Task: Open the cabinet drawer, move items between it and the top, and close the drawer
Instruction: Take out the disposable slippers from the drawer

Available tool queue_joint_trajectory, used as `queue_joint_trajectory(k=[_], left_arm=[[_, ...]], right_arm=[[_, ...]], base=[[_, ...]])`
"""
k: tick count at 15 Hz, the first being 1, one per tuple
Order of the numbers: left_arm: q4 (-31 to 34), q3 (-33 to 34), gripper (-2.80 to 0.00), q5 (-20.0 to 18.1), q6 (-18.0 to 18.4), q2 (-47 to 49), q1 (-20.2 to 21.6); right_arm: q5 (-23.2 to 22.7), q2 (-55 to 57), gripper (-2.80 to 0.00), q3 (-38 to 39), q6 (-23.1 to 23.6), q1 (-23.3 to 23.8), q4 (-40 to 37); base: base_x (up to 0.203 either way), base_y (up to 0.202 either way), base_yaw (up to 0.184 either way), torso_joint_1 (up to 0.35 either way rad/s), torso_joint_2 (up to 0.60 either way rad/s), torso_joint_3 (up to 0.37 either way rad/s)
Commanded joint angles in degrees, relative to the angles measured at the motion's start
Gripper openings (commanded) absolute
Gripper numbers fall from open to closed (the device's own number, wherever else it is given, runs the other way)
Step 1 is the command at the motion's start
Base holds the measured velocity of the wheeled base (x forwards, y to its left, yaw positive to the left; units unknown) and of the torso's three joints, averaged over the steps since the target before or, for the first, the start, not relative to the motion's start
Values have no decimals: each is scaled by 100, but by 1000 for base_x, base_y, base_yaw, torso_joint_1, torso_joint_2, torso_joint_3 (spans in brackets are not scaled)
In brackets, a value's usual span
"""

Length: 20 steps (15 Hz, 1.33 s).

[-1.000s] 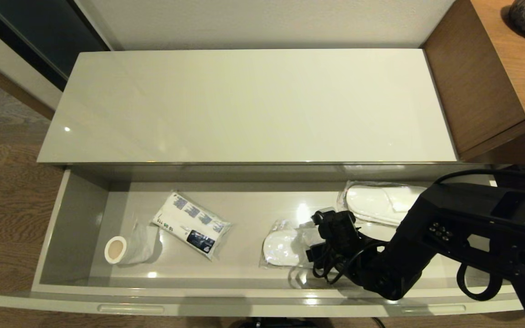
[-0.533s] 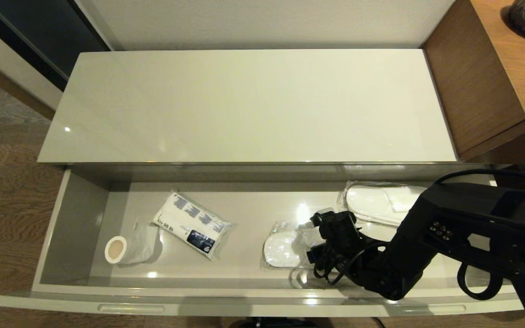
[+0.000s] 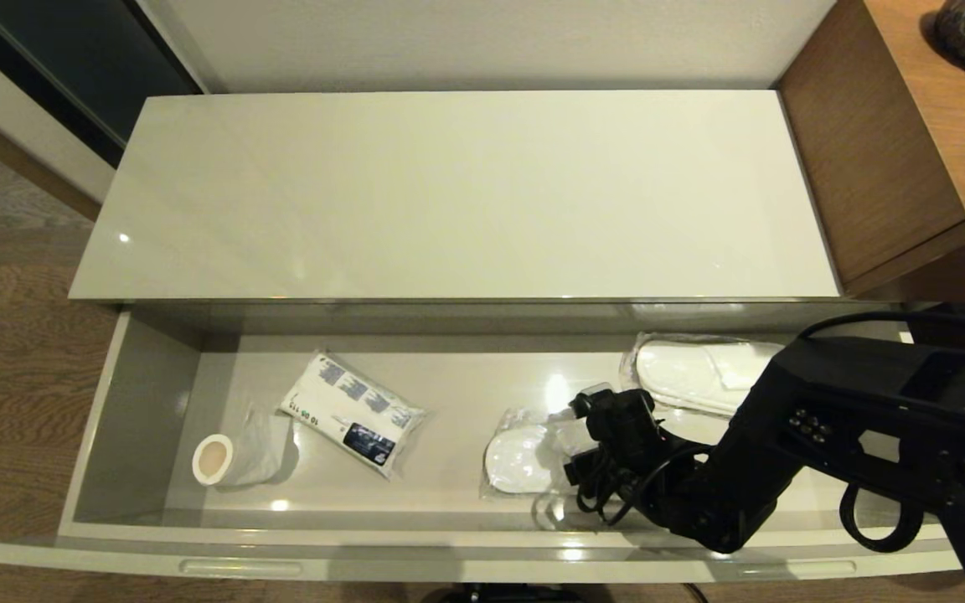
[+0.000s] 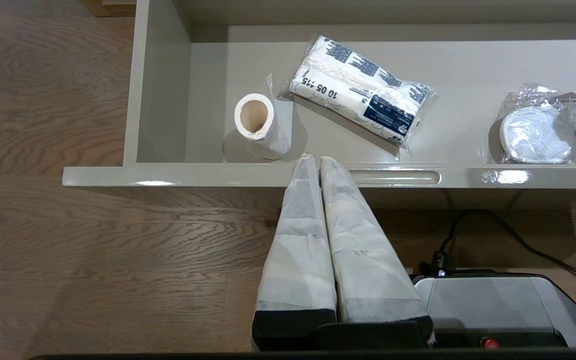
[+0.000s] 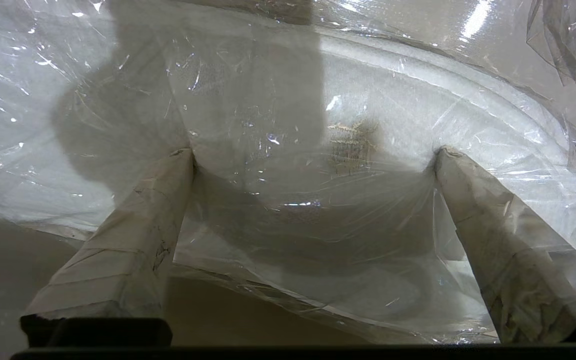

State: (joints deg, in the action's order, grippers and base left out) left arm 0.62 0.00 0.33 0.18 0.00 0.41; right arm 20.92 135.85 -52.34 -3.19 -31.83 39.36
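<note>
You are looking at the drawer (image 3: pixel 147 402) standing pulled fully out from under the glossy top (image 3: pixel 449 193), which is carrying nothing. Use the drawer as your reference for every position below.

The right gripper (image 5: pixel 313 152) is reaching down into the right half of the drawer. Its fingers (image 5: pixel 133 240) are spread wide, and both tips are pressing onto the clear plastic of the near slipper pack (image 3: pixel 520 456). The pack is lying flat on the drawer floor, just behind the front wall and right of the middle. The plastic is dimpling where the tips are touching it. The fingers are straddling the pack from above and are not pinching it.

A second slipper pack (image 3: pixel 692 368) is lying against the rear wall of the drawer, toward its right end, partly hidden behind the right arm.

The tissue pack (image 3: pixel 353 414), white with blue print, is lying at a slant in the left half of the drawer. A paper roll (image 3: pixel 235 456) is standing upright just left of it, near the left wall, with its open core facing up.

The left gripper (image 4: pixel 313 160) is hanging outside the drawer, in front of its front panel near the left slot handle (image 4: pixel 393 177). Its fingers are pressed together and holding nothing.
</note>
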Motion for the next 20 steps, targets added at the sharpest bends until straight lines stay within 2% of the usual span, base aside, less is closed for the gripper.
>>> queue_joint_trajectory(k=[1, 2, 3, 20], left_arm=[[4, 0, -280, 2, 4, 9, 2], [-1, 0, -280, 2, 0, 9, 2], [-1, 0, -280, 11, 8, 9, 2], [7, 0, -280, 2, 1, 9, 2]], right_arm=[[7, 84, 0, -40, -8, 30, 19], [0, 100, 0, -40, -15, 36, 10], [0, 108, -280, -40, -15, 36, 10], [-62, 65, -280, -33, -23, 80, 19]], base=[[0, 0, 0, 0, 0, 0], [0, 0, 0, 0, 0, 0], [0, 0, 0, 0, 0, 0], [0, 0, 0, 0, 0, 0]])
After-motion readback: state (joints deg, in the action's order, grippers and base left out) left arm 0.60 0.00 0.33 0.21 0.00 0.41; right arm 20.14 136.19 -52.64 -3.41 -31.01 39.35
